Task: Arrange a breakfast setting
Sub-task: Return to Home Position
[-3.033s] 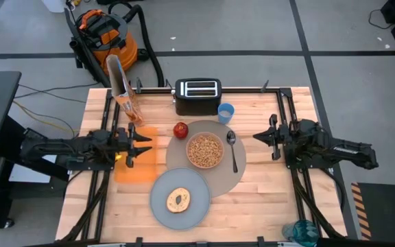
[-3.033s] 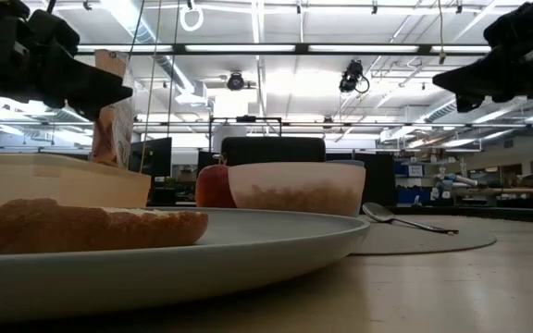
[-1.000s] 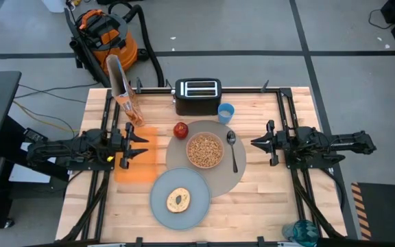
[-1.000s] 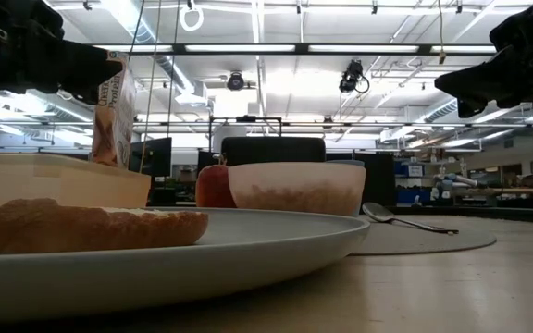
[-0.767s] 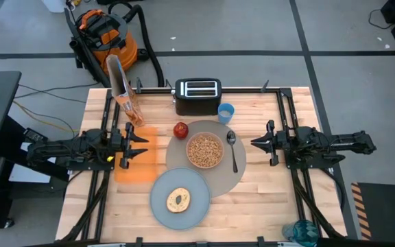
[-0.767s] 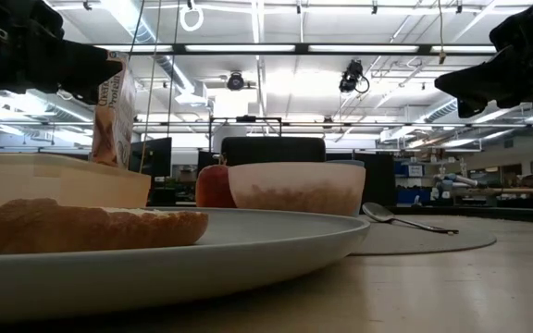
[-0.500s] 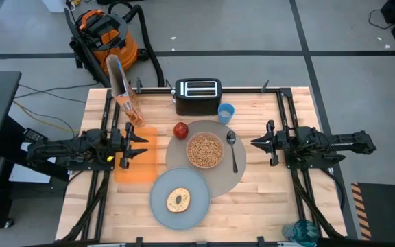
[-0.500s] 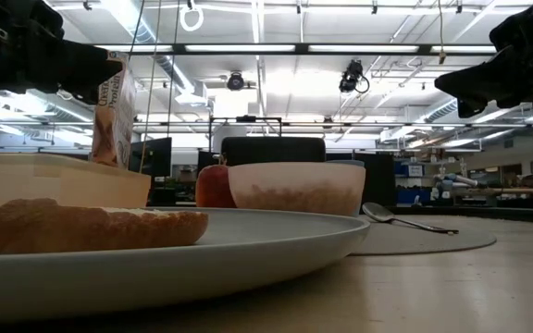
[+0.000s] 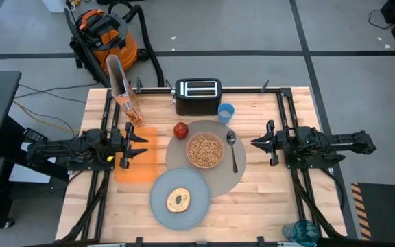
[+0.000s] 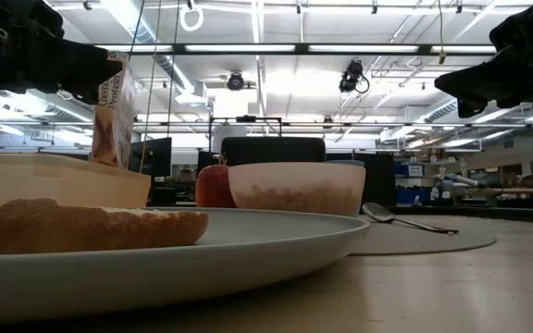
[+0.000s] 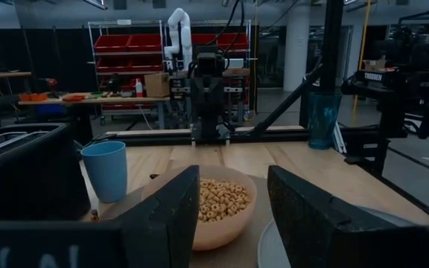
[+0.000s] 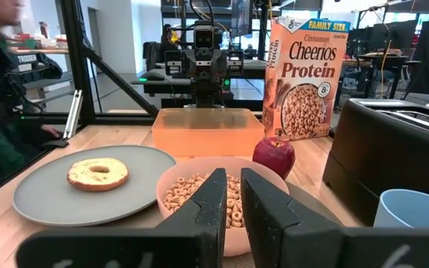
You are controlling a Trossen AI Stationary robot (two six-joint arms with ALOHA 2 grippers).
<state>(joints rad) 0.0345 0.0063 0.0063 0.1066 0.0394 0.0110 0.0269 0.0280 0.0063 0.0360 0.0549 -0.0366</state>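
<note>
Found left gripper [image 9: 130, 145] partly open, empty; right gripper [image 9: 266, 143] nearly closed, empty — both clear of large round grey placemat [image 9: 228, 182] lying between, nearer the right.

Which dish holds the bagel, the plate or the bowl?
The blue-grey plate, overlapping the edge of the grey placemat, holds the bagel; the pink bowl mid-placemat holds cereal.

Over the last three seconds the dark left arm pulls back toward 9 o'clock, taking the left gripper [image 9: 141, 145] a little farther from the large round grey placemat [image 9: 242, 180]. From table height, the tall orange cereal box [image 10: 114, 111] now shows its lettering uncovered. The right arm swings level, and the right gripper [image 9: 258, 143] edges toward 6 o'clock.
</note>
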